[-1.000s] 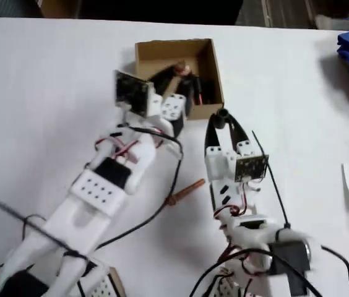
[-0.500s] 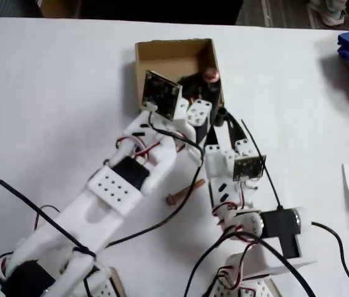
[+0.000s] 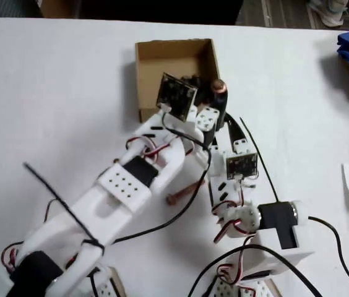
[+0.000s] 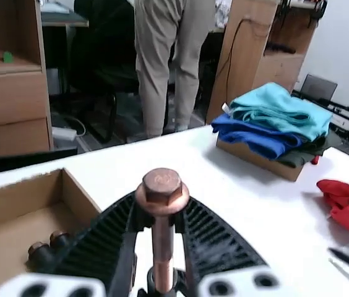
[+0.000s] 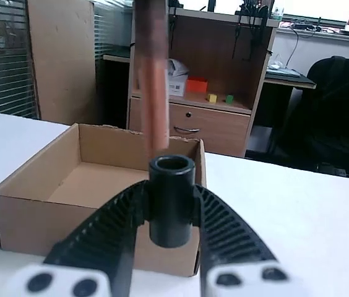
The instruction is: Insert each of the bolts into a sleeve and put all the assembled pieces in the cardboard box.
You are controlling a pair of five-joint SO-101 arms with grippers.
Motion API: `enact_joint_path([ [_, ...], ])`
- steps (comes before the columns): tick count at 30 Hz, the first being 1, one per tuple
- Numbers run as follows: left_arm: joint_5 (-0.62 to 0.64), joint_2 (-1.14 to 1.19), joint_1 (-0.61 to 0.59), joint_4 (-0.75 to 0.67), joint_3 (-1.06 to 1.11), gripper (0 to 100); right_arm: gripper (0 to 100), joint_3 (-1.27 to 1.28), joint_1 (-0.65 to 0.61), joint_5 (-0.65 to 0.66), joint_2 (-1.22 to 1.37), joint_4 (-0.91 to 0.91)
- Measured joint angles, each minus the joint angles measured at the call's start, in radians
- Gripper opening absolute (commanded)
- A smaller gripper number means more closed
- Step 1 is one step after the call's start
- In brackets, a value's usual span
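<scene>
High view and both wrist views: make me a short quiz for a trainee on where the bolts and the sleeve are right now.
1. True or false: the bolt in the left arm's jaws already sits fully inside the sleeve.
2. Where is the spare bolt? A) in the right arm's jaws B) lying on the table between the two arms C) inside the sleeve
3. What do the right arm's jaws hold, and how does it stand?
Key: 1 false, its tip hangs just above the sleeve's opening. 2 B. 3 the sleeve, upright.
</scene>
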Motion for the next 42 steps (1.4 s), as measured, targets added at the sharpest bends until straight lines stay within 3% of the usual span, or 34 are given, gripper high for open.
enact_joint_path([
  [34,0.002,0.161,0.002,-0.002,-0.071,2,2.0,0.000,-0.002,0.002,0.006,-0.043],
  [42,0.003,0.161,0.003,0.049,-0.071,2,2.0,0.000,-0.003,0.002,0.011,-0.132],
])
